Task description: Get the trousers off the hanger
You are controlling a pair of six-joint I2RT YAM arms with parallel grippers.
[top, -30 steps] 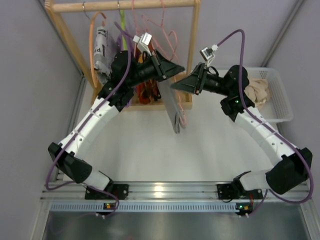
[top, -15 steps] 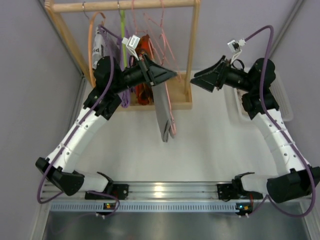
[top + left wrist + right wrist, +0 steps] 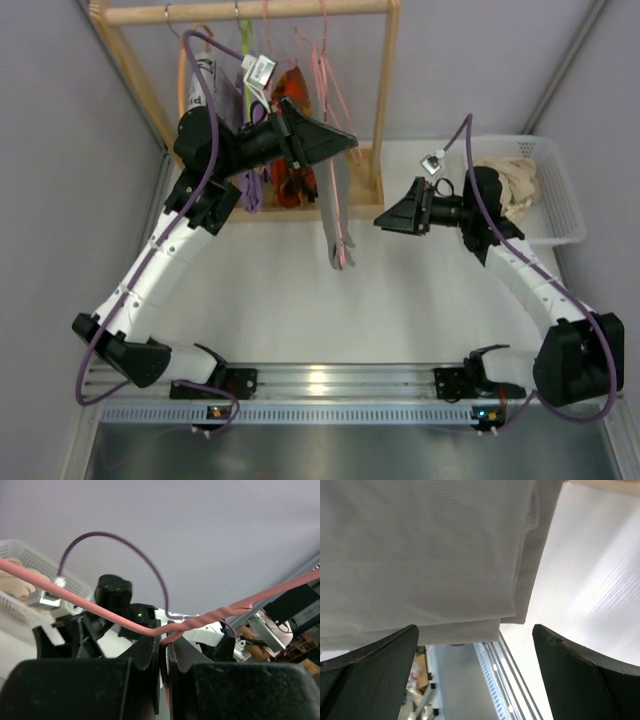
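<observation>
Trousers hang from the pink hanger at centre frame, its twisted neck pinched in the left claw, while the right claw has spread wide and swung in beside them, apparently ready to tug

Right gripper is spreading its jaws wide and swinging back in from the basket side, lower now, nearing the trousers. Left gripper is nudging the hanger sideways, trousers swaying along.
</observation>
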